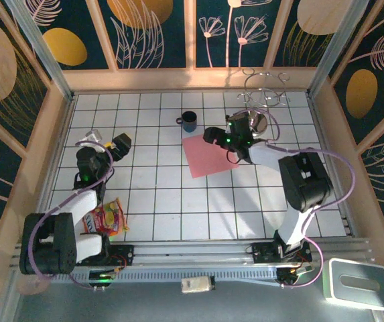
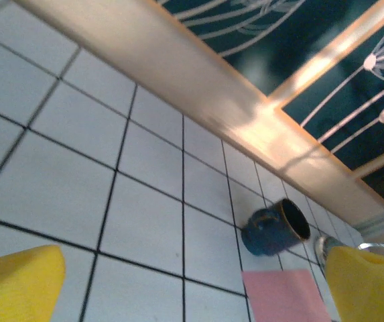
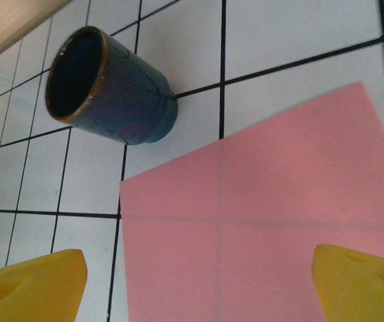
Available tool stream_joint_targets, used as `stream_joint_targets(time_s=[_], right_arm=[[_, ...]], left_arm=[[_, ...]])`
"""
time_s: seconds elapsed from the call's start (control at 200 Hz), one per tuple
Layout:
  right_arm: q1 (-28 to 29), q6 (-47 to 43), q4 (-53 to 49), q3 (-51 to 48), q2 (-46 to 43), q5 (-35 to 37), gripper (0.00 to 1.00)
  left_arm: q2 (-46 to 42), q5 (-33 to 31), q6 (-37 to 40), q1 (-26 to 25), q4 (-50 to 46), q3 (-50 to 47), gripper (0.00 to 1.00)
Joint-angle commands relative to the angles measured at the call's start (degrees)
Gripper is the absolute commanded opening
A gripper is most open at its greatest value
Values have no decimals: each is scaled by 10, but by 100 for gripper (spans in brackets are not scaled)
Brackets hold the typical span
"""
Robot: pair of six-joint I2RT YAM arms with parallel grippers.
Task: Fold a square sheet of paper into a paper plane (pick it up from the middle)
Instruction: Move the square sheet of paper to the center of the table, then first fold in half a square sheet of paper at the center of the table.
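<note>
In the top view, the right edge of the pink paper point(image 1: 205, 157) was hidden under the right arm point(image 1: 265, 153). A shiny metal object point(image 1: 259, 123) behind it was too covered to identify. In the right wrist view the sheet ran off the bottom and right edges — the yellow fingertips point(image 3: 31, 285) were clipped at the lower corners. At lower left of the top view, a snack packet point(image 1: 109, 218) lay partly beneath the left arm point(image 1: 88, 194).

High rear overhead view; two low, close wrist views sharing the pink paper point(image 3: 265, 221)
</note>
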Motion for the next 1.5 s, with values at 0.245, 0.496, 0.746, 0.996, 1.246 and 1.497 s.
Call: stream_joint_targets(time_s=[0.245,0.496,0.746,0.996,1.246,1.497], right_arm=[[1,66,-75,88,94,17,81],[9,122,-103,50,95,49,81],[71,261,-121,-14,55,86,81],[130,407,-16,-84,-13,35,79],[103,351,30,-121,-120,23,76],[15,257,23,-188,-225,21,84]], left_arm=[[65,99,-87,1,-5,30,92],[94,118,-101,-3,-17,42,87],[111,93,-83,-49,-86,82,81],[123,53,-98,-131,-163,108,72],[134,-36,-91,-245,-278,149,72],[198,-133,-64,-354,-398,254,81]])
